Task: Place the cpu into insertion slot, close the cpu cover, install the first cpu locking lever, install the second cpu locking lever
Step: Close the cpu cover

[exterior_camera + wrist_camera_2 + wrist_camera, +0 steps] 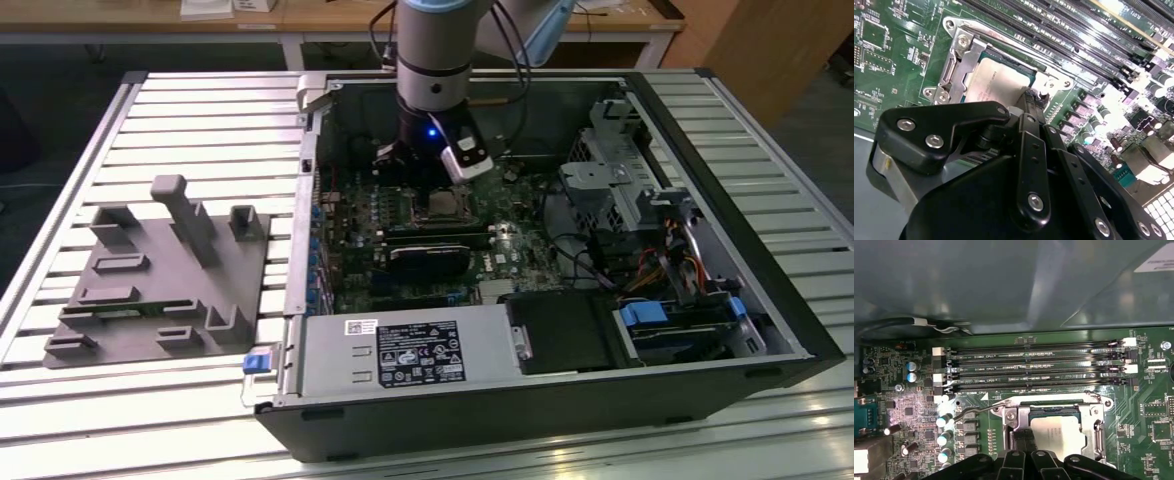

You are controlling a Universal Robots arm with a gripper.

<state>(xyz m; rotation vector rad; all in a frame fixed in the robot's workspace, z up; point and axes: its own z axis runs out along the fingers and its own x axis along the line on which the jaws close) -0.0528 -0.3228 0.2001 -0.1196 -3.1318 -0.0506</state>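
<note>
the cpu (1061,437) lies flat in the insertion slot (948,75) on the green motherboard (1149,405); its pale face carries faint print, seen in both wrist views (996,82); the cpu cover (1098,432) lies down around it, and the chip shows through the cover's window; a bent wire locking lever (974,412) runs out from the slot's corner toward a row of capacitors (944,437); whether it is latched cannot be told.

the gripper (1024,440) stands directly over one edge of the cpu; its dark fingertips (1031,102) are drawn together with no more than a hairline between them; they hold nothing; the tips sit at the chip's edge, where it meets the cover frame; actual contact cannot be confirmed.

four long black memory slots (1034,365) run just beside the slot, with small white lettering printed on the board between them.

in the exterior view the gripper (431,185) reaches down into the open computer case (747,300); a silver-grey power supply box (387,355) carries a dark printed label (420,357) and a small white sticker; a grey fixture plate (160,280) lies on the slatted table (80,120) at the exterior view's left, well apart from the case.
</note>
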